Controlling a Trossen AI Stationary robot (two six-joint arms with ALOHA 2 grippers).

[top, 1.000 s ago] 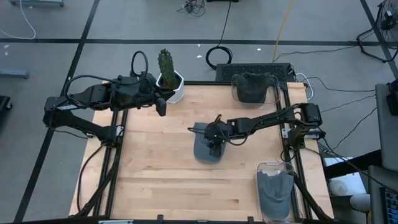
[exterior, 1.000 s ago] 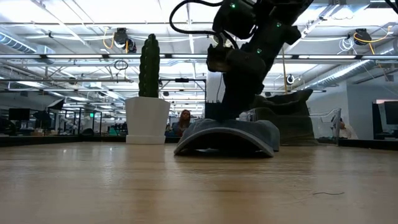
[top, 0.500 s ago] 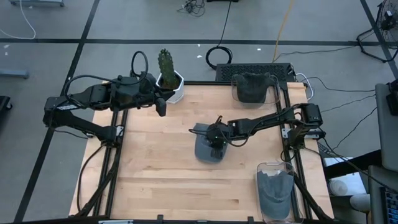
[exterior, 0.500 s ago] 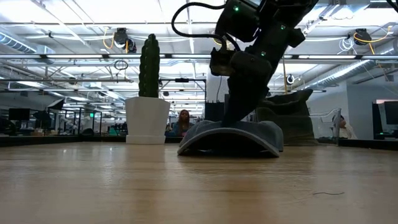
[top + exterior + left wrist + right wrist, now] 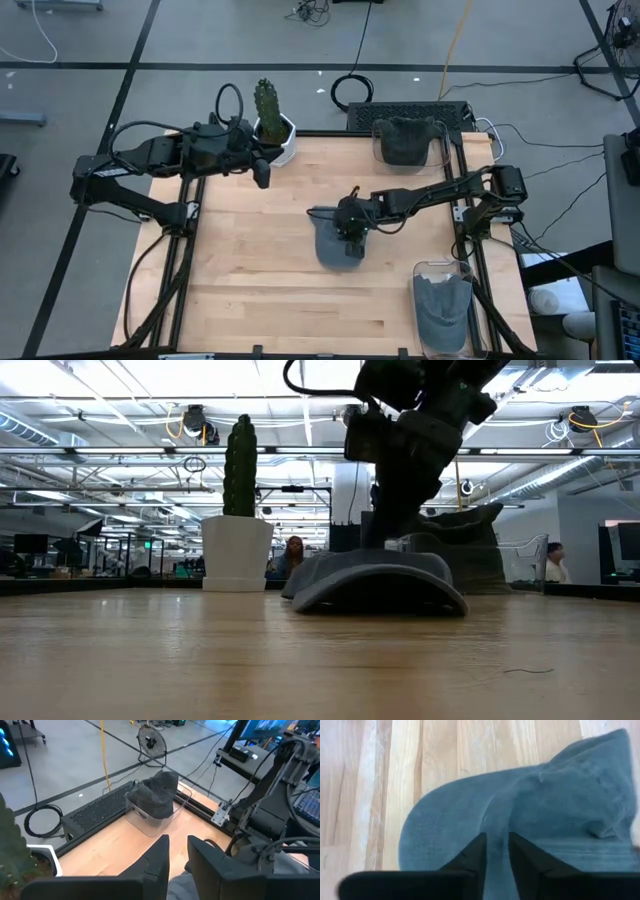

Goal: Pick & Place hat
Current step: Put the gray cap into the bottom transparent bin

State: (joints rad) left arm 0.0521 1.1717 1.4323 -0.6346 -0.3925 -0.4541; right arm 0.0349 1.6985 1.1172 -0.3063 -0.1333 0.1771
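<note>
The right gripper (image 5: pixel 348 232) has its fingers clamped on the hat (image 5: pixel 335 243) mid-tabletop (image 5: pixel 240 280), left gripper (image 5: pixel 260 176) waiting with fingers nearly together; the lift comes next.

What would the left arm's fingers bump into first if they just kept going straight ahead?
Probably the clear bin holding a dark hat at the table's far edge, though depth is unclear; the left gripper points roughly at it.
</note>
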